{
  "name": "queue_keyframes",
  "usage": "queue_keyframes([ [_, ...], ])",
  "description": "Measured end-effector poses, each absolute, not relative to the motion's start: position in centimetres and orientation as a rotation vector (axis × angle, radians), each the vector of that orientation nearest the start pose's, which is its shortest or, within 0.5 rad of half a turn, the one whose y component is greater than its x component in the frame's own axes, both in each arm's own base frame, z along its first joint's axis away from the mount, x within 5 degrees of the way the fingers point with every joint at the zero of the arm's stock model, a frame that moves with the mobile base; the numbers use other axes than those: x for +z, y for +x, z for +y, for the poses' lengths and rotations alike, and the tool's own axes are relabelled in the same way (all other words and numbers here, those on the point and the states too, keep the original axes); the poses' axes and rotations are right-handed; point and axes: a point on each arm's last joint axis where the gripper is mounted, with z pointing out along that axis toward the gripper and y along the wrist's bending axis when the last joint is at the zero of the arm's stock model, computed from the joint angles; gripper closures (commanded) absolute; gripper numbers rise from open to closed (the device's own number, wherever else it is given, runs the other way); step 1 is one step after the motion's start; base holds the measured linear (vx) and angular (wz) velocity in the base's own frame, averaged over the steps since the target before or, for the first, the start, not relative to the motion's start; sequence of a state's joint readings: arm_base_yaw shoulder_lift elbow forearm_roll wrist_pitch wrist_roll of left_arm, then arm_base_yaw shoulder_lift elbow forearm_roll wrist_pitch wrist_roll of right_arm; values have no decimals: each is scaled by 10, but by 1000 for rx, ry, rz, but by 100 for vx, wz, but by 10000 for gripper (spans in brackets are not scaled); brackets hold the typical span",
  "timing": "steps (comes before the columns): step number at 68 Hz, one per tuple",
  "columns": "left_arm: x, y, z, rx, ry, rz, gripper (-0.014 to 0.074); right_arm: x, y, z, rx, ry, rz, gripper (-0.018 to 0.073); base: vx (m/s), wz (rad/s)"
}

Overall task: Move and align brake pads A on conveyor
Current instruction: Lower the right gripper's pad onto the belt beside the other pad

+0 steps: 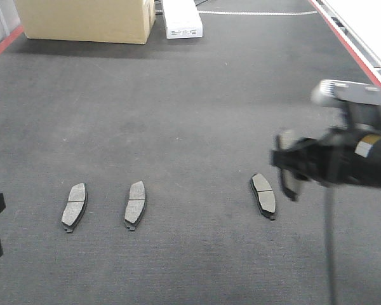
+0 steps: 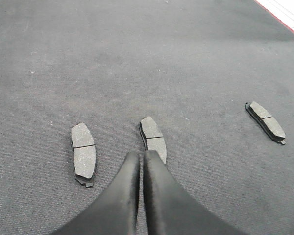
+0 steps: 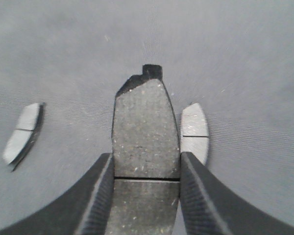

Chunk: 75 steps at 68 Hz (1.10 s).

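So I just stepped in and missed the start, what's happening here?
The right gripper holds one brake pad above the conveyor, close to the rightmost pad lying on the belt. Two more pads lie to the left. The left gripper is shut and empty, off to the left of the pads.

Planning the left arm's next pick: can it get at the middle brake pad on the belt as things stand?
Probably yes. The left gripper is shut and empty off to the left of the pads, with bare conveyor around the middle one; its fingers must open first.
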<state>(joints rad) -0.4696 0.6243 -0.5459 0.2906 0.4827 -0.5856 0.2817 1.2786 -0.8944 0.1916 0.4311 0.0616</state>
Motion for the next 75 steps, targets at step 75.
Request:
queue_keyframes([
  [75, 304, 117, -46, -367, 61, 2042, 604, 156, 367, 183, 413, -238, 2690, 423, 0, 0],
])
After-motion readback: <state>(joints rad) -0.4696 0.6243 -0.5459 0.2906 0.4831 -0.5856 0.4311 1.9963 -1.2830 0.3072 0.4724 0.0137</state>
